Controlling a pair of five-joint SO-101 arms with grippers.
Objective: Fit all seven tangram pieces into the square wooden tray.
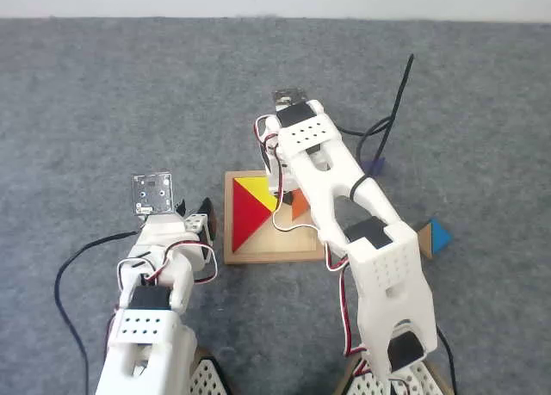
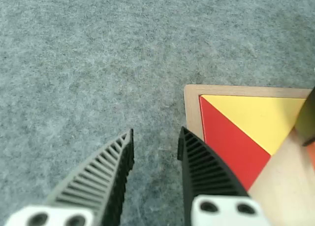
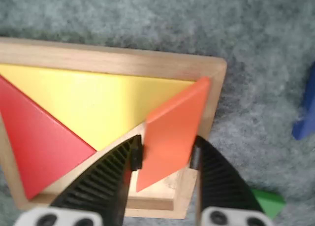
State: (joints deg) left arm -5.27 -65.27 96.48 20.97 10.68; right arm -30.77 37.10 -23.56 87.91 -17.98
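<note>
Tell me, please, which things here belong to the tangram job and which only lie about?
Job: wooden tray, red triangle, yellow triangle, orange piece in the right tool, blue triangle, green piece.
Lying about: black cable, grey carpet.

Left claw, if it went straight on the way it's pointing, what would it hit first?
Probably just the grey carpet. The left claw, open, points at bare carpet beside the corner of the wooden tray, not at the tray itself. Depth is hard to judge.
</note>
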